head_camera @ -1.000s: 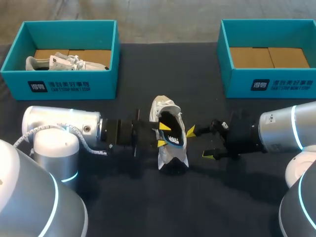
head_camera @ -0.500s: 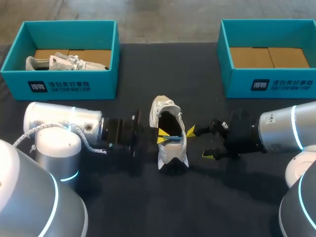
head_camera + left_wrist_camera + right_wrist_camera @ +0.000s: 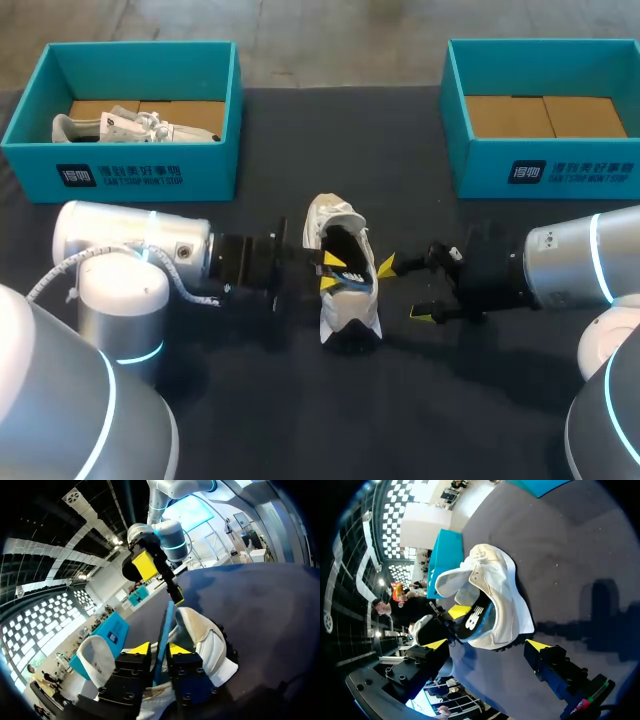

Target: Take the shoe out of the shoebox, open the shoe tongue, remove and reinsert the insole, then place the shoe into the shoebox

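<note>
A white shoe [image 3: 345, 300] stands on the dark table between my two grippers, its tongue pulled open. A black and blue insole [image 3: 348, 272] stands edge-up in its opening. My left gripper [image 3: 329, 274] is at the shoe's mouth. In the left wrist view the thin insole [image 3: 164, 625] runs between the yellow fingertips [image 3: 141, 648] with a small gap on each side, so that gripper [image 3: 160, 649] is open. My right gripper [image 3: 403, 290] stands wide open just right of the shoe, holding nothing. From the right wrist, the shoe [image 3: 495, 590] lies ahead of that gripper [image 3: 487, 645].
A teal shoebox [image 3: 130, 175] at the back left holds another pale shoe [image 3: 125, 125]. A second teal shoebox [image 3: 560, 170] at the back right shows only its cardboard floor.
The left gripper's fingers closed together at the insole half a second ago and have parted again. The left arm has shifted slightly toward the shoe. The right arm has not moved.
</note>
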